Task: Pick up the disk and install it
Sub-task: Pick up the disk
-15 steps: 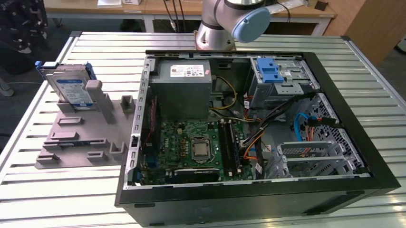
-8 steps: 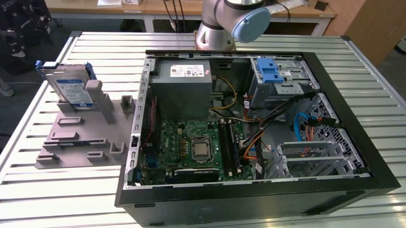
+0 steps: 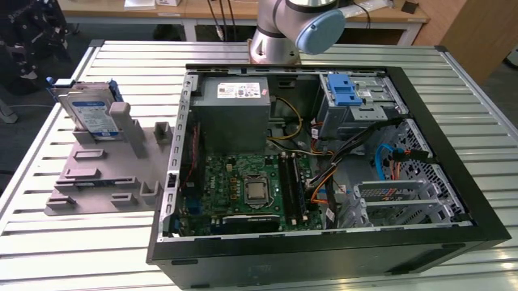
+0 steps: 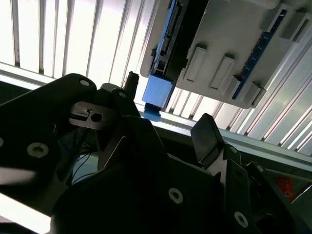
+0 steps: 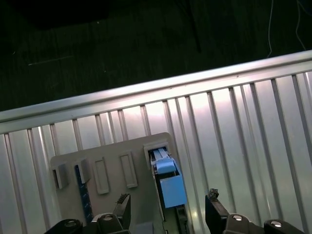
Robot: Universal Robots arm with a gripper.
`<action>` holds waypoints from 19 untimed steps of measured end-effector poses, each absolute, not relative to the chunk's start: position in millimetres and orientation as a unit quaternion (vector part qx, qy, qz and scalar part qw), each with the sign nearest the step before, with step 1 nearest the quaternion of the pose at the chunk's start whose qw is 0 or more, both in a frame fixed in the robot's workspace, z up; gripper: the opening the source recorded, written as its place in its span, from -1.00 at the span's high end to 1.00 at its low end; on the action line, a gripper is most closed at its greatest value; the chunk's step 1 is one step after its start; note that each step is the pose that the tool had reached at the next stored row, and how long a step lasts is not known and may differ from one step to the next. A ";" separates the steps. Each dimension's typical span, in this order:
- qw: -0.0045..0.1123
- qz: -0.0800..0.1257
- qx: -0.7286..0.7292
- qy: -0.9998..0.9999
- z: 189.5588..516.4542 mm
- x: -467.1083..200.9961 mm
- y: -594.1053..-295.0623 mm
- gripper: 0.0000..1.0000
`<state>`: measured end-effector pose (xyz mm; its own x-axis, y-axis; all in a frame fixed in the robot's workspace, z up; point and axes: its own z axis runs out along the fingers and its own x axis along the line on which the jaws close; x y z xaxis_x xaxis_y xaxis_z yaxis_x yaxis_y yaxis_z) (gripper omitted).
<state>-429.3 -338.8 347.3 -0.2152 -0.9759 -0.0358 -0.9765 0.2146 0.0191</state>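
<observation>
The disk (image 3: 91, 112), silver with a white-and-blue label and a blue carrier, stands upright in a slot at the far end of the grey holder (image 3: 105, 163), at the exterior view's left. In both wrist views I look down on its edge: the blue carrier tab (image 5: 171, 190) (image 4: 158, 92) sticks out of the holder (image 5: 112, 170) (image 4: 234, 44). My gripper (image 5: 168, 212) (image 4: 168, 105) is open. Its two dark fingers (image 5: 214, 207) straddle the line of the disk, apart from it, with nothing held between them.
An open computer case (image 3: 174, 182) lies right of the holder, with a grey power-supply box (image 3: 235, 112), a motherboard (image 3: 251, 188) and a blue latch on a metal cage (image 3: 348, 91). The arm's base (image 3: 279, 30) stands behind the case. The slatted table's edge (image 5: 146, 90) runs just beyond the holder.
</observation>
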 end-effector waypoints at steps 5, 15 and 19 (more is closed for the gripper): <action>0.008 0.018 -0.647 0.762 341.2 -429.3 -338.5 -0.41; 0.008 0.018 -0.667 0.745 325.8 -430.4 -338.5 -0.41; 0.008 0.018 -0.667 0.745 322.4 -430.8 -338.5 -0.41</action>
<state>-430.8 -338.5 322.4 -0.1093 -0.9934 -0.0363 -0.9939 0.1087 0.0169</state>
